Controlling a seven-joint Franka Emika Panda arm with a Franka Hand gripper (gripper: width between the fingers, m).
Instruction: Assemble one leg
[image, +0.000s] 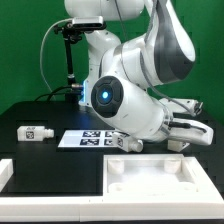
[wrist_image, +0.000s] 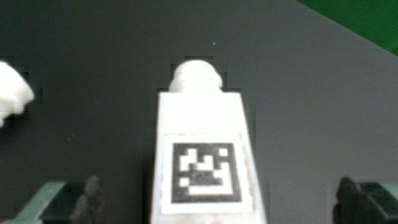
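In the wrist view a leg lies on the black table, a stubby white peg-block with a rounded tip and a black-and-white tag sticker. My gripper is open, and the leg lies between its fingers. The dark fingertips stand well clear of the leg on both sides. In the exterior view the arm bends low at the right and my gripper is down near the table. The leg under it is partly hidden there. Another leg lies apart at the exterior view's left.
The large white square rimmed panel lies at the front. The marker board lies mid-table, with a small white part at its right end. A white rounded part shows at the wrist view's edge. A black stand rises behind.
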